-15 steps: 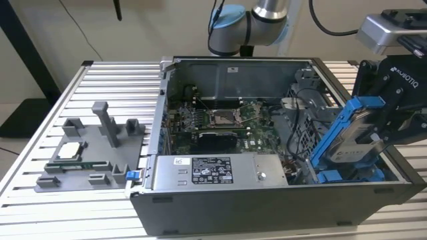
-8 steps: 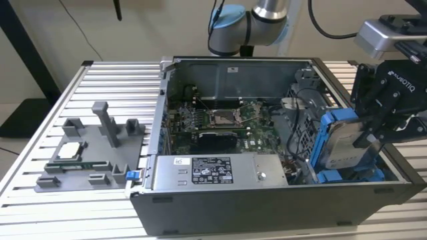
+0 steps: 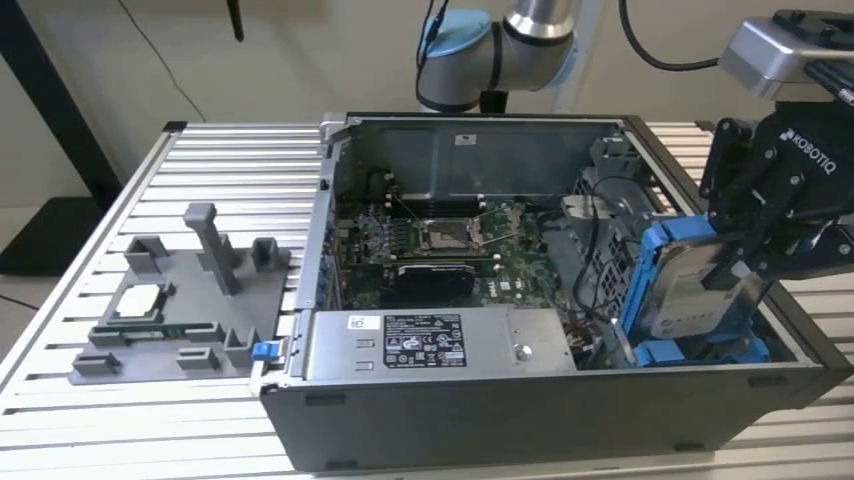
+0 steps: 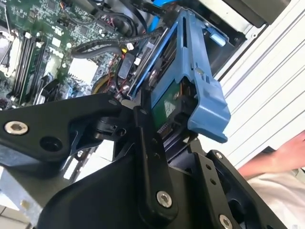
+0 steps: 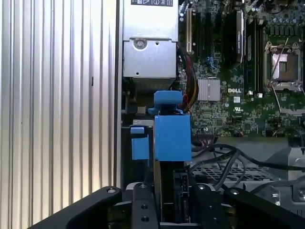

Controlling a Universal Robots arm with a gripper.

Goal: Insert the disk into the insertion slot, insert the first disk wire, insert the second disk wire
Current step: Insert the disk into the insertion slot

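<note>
1. The black two-finger gripper (image 3: 727,265) stands at the exterior view's right, over the open grey computer case (image 3: 534,425). Its fingers (image 5: 143,206) are open beside the flat faces of the disk (image 3: 681,290), a silver-grey rectangular hard drive with a white label in a bright blue plastic carrier frame.
2. The disk stands on edge with its long axis nearly vertical and runs straight down from the fingers into the case.
3. The insertion slot (image 3: 694,352), a narrow grey metal bay with bright blue latch pieces, lies at the disk's lower end. The disk's lower end reaches the latches, but whether it has entered cannot be told.
4. In the first wrist view the carrier's blue end lines up with the bay beside a small blue latch piece (image 5: 139,145).
5. Black cables (image 5: 228,157) loop just beside the bay over a perforated grey cage (image 5: 224,172) and are judged the nearest hindrance.
6. The grey power-supply box (image 3: 427,342) and the green motherboard (image 3: 441,240) lie apart, towards the exterior view's left.
7. A person's hand (image 4: 286,155) rests outside the case, on the slatted metal table (image 4: 267,86).
</note>
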